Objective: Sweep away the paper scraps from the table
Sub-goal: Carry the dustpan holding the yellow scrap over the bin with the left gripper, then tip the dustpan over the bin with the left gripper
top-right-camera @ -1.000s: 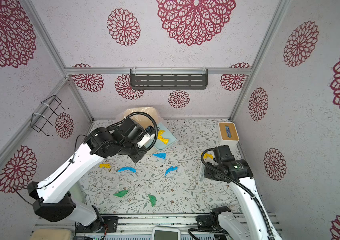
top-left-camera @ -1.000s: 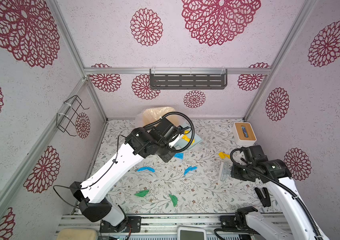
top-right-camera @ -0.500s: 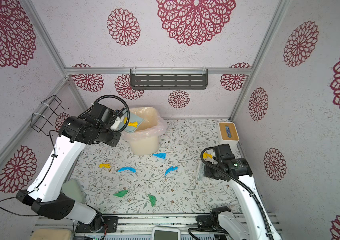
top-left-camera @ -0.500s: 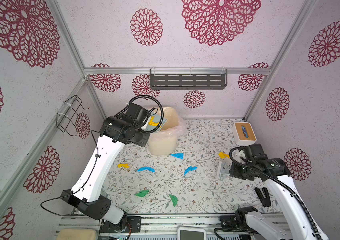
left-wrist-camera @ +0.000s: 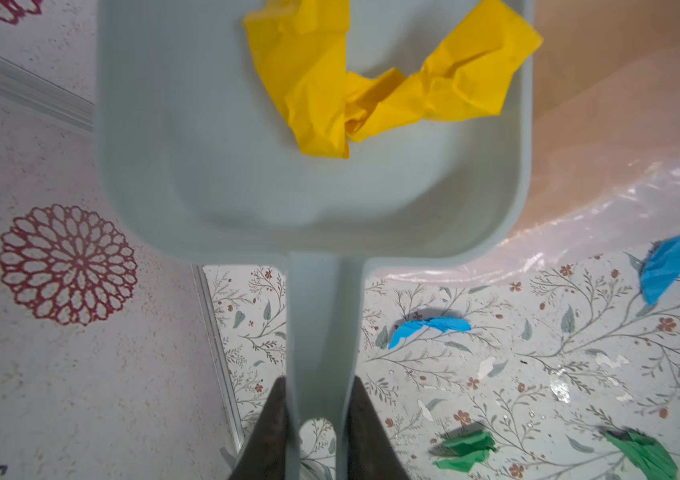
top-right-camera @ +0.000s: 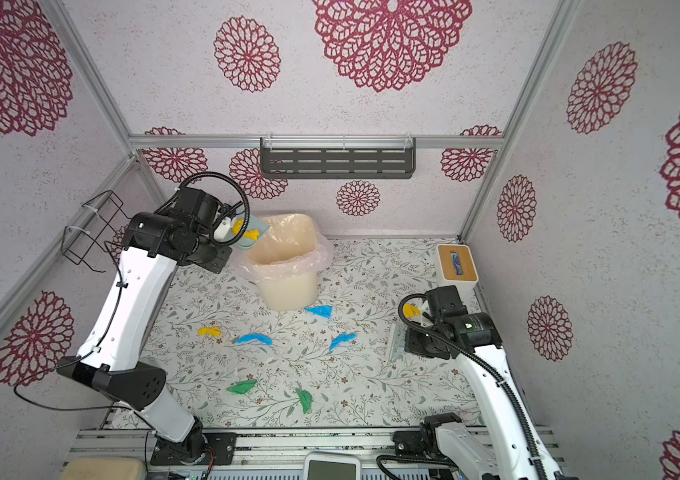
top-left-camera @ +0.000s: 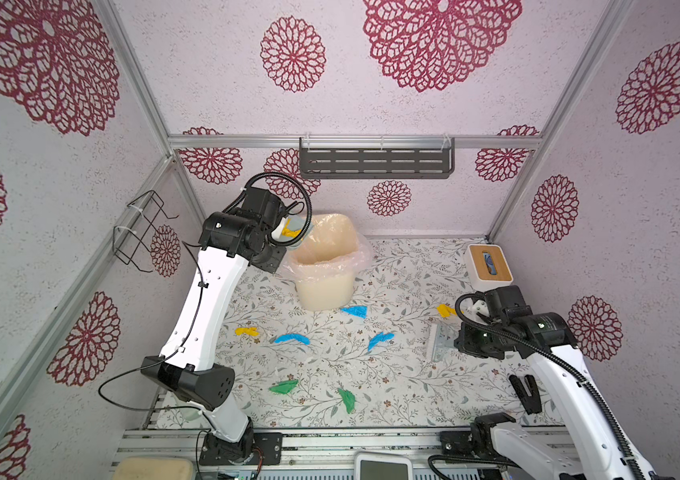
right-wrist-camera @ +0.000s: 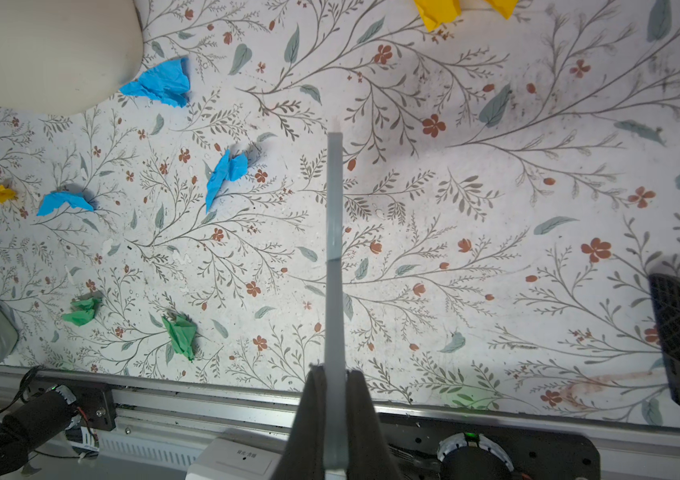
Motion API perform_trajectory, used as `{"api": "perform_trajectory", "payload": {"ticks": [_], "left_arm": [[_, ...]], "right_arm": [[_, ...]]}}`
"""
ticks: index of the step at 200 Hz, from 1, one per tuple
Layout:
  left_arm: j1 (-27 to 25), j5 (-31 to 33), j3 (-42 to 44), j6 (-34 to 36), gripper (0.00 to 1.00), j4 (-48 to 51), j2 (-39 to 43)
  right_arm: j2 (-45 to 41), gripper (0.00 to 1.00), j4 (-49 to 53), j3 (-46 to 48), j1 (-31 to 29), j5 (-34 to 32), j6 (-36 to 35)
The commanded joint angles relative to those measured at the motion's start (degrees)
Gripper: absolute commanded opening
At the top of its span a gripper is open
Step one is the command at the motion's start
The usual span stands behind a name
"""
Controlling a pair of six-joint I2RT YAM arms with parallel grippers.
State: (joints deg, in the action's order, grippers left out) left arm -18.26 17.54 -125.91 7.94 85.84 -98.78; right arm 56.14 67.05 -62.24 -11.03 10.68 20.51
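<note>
Your scraps (top-left-camera: 291, 338) lie loose on the table (top-left-camera: 404, 266). Three blue ones sit across the middle, the farthest (top-left-camera: 354, 311) just beside the foot of the bin (top-left-camera: 323, 286). Two green ones (top-left-camera: 284, 387) are near the front edge, one yellow (top-left-camera: 246, 331) is toward the left edge and another (top-left-camera: 445, 310) is near the right edge. A further yellow scrap (left-wrist-camera: 371, 83) sits crumpled in the dustpan (left-wrist-camera: 246, 187), which hangs partly over the bin's far-left rim corner; the bin stands by the table's far edge. Open table runs from the blue scraps toward the right edge. Your left gripper (left-wrist-camera: 316, 388) pinches the dustpan's handle. Your right gripper (right-wrist-camera: 332, 376) is pressed together on a thin flat tool (right-wrist-camera: 334, 208) near the right edge; you cannot tell whether its tip touches the table.
</note>
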Motion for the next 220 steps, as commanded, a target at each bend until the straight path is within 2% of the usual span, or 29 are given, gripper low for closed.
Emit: {"api": "perform_trajectory", "payload": {"ticks": [1,52,103,136,172,196,220], "left_arm": [[-1.1,6.3,-4.4,4.5,0.0,2.5,-3.2],[-4.4,14.2,-4.3,10.7,0.0,0.6,-5.6],[-9.5,27.1,0.5,19.8,0.0,-5.4,-6.6],[-10.7,32.2,2.0,25.0,0.0,-9.0,-6.8],[-12.9,39.9,6.0,36.0,0.0,-18.9,-5.6],[-13.7,42.3,11.6,43.3,0.0,-26.2,-3.2],[-13.8,43.5,15.6,47.0,0.0,-30.6,-1.1]], "right_arm": [[0.6,0.0,-0.9,-2.0,0.4,2.0,-1.1],[1.5,0.0,-1.7,-1.4,0.4,3.4,-1.3],[2.9,0.0,-0.8,-2.9,0.5,3.5,-2.8],[3.4,0.0,0.0,-3.9,0.6,3.4,-4.0],[3.1,0.0,-0.2,-3.1,0.7,4.1,-4.3],[2.9,0.0,-0.2,-3.2,0.9,4.1,-4.4],[2.6,0.0,0.2,-3.2,1.0,4.0,-4.4]]}}
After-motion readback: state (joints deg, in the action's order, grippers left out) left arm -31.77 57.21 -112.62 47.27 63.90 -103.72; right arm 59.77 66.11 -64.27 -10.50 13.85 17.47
